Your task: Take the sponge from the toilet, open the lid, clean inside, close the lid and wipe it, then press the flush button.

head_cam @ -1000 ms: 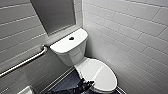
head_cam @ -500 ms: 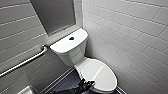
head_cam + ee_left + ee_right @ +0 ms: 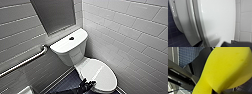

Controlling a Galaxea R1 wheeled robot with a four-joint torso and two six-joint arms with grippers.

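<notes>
The left fingers (image 3: 86,85) are spread open, right at the front rim of the lid (image 3: 100,73), on the side away from the tiled wall. The left wrist camera shows it up close: one dark tip over the lid's top, another tucked under by the rim, straddling that edge! Nothing pinched yet, as far as I can tell. On the other arm, the right fingers (image 3: 214,92) look clamped on the sponge (image 3: 226,69). It hangs big and yellow against the wrist camera, with dark floor tiles behind it and nothing underneath. I call that a grip, though the tips barely show. So where are we? The sponge is off the toilet (image 3: 71,53), so the first step is ticked, by my reading. The lid lies flat down on the bowl, so opening it is the step in hand. Everything after that is left to do: cleaning inside, closing, wiping the lid, and the flush button (image 3: 71,38), sitting in the middle of the tank top, well apart from the left fingers. Early days, I'd say, one step banked
</notes>
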